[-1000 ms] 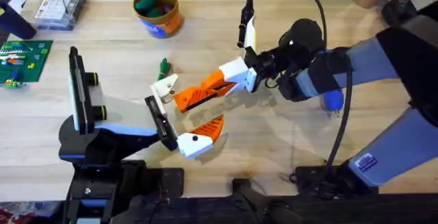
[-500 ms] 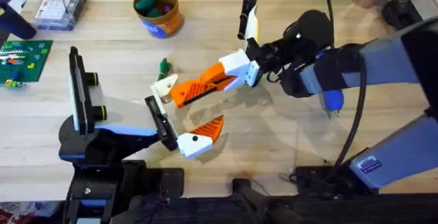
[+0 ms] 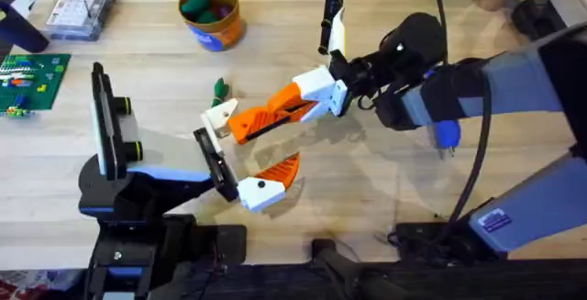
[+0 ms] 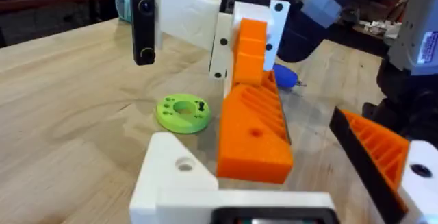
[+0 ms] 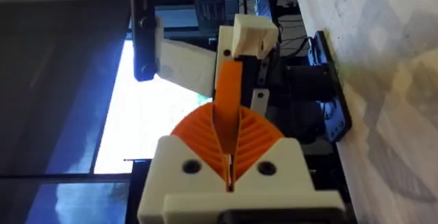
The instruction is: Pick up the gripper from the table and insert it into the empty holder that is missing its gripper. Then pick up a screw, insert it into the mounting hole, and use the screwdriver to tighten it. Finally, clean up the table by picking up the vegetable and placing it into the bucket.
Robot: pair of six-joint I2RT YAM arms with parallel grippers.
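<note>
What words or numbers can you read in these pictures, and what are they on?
No text can be read.
The bucket has a blue label patch: too small to read.
The right arm's blue-grey sleeve carries a small sticker: print too blurred to read.
The same kind of sticker in the left wrist view: lines of print, not readable.

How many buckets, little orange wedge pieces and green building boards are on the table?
Buckets: 1, the bucket.
Orange wedge pieces: 0, the gripper is held up in the right pincer, and the wedge with a black dot is part of the left pincer.
Green building boards: 1, the green board.
Total: 2.
</note>
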